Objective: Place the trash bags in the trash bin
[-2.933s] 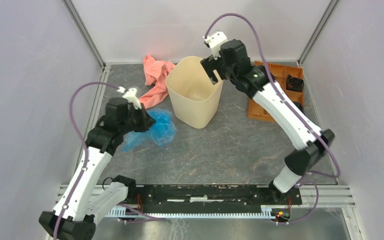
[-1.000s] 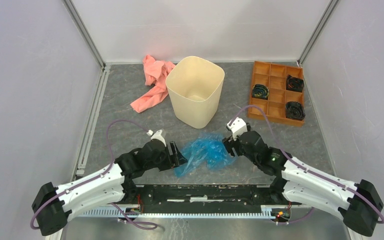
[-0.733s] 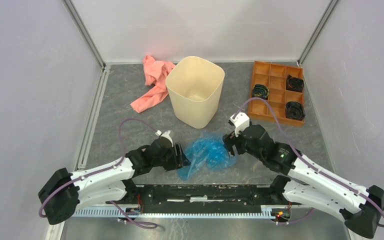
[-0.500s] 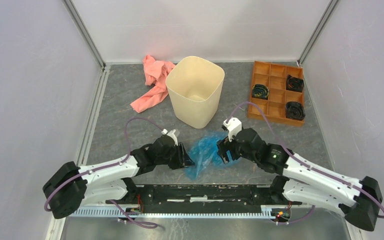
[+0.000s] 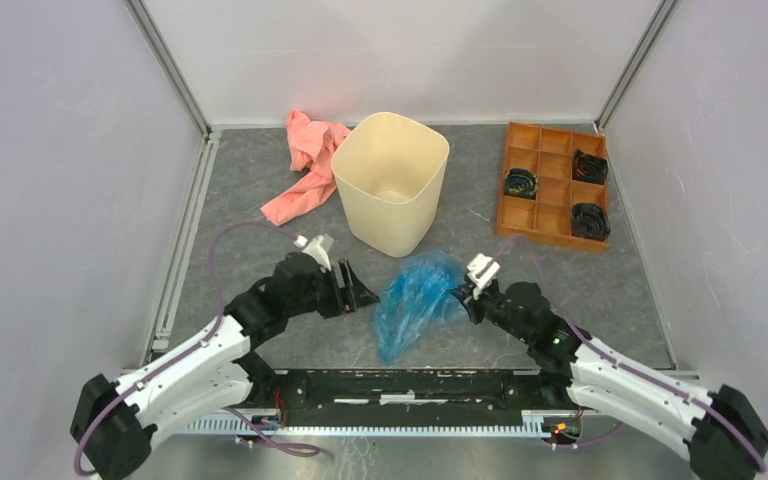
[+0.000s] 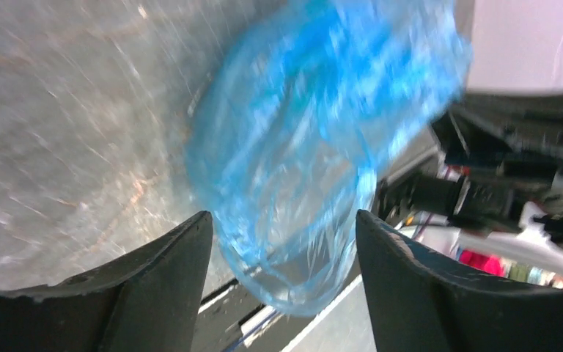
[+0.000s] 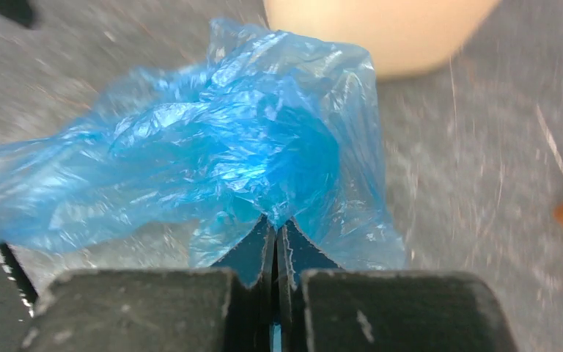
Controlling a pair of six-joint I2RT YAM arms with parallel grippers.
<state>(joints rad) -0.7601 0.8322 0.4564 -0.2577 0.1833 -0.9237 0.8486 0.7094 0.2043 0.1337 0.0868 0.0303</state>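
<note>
- Grey mottled tabletop (image 5: 610,290) under pale walls; both arms reach in low from its near edge.
- Nearest, the right fingers (image 7: 246,258) are pressed fully together on a fold of the trash bag (image 5: 412,300), which hangs crumpled between the arms, short of the trash bin (image 5: 385,225).
- Left fingers (image 6: 163,273) are spread wide and hold nothing, the bag just beyond them.
- Farther back the bin stands upright, with the pink cloth (image 5: 305,165) to one side of it and the orange tray (image 5: 545,215) to the other.
- Risk, I judge: so small a pinch on slick film may slip, or the trailing tail may catch the rim and tip the bin.
- Half a second ago the left fingers were against the bag, which lay lower; they have drawn back and it is bunched higher.
</note>
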